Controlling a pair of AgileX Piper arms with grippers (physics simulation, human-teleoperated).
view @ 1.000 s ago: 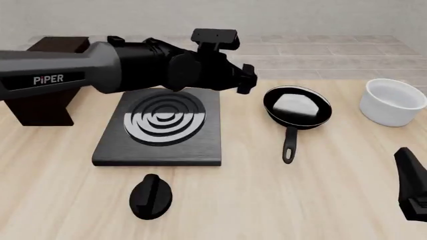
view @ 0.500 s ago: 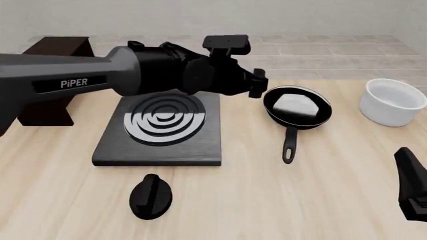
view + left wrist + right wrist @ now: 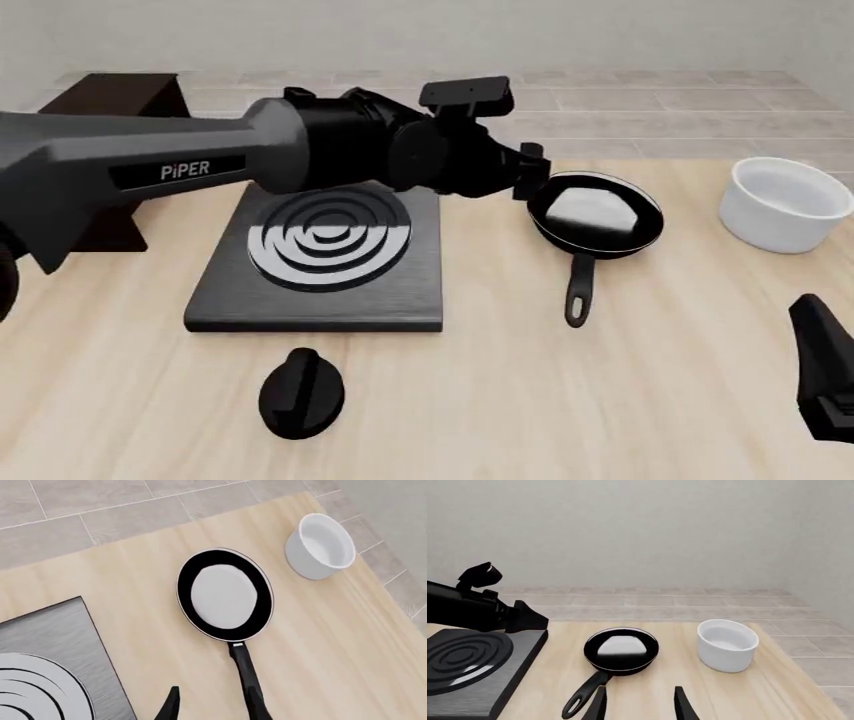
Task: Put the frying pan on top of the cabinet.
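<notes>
At my far left stands the cabinet [image 3: 114, 165], dark and boxy. Next comes the stove plate [image 3: 324, 255], a black knob [image 3: 300, 392] at its 6 o'clock. My left gripper [image 3: 531, 177] hangs above the table with fingers spread, holding nothing. The frying pan [image 3: 594, 222] rests on the table at the plate's 3 o'clock, its handle toward me. My right gripper [image 3: 639, 705] is spread too.

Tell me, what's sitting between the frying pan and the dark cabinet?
In the front view, the stove plate lies between the frying pan and the cabinet, with the left arm reaching above it.
</notes>
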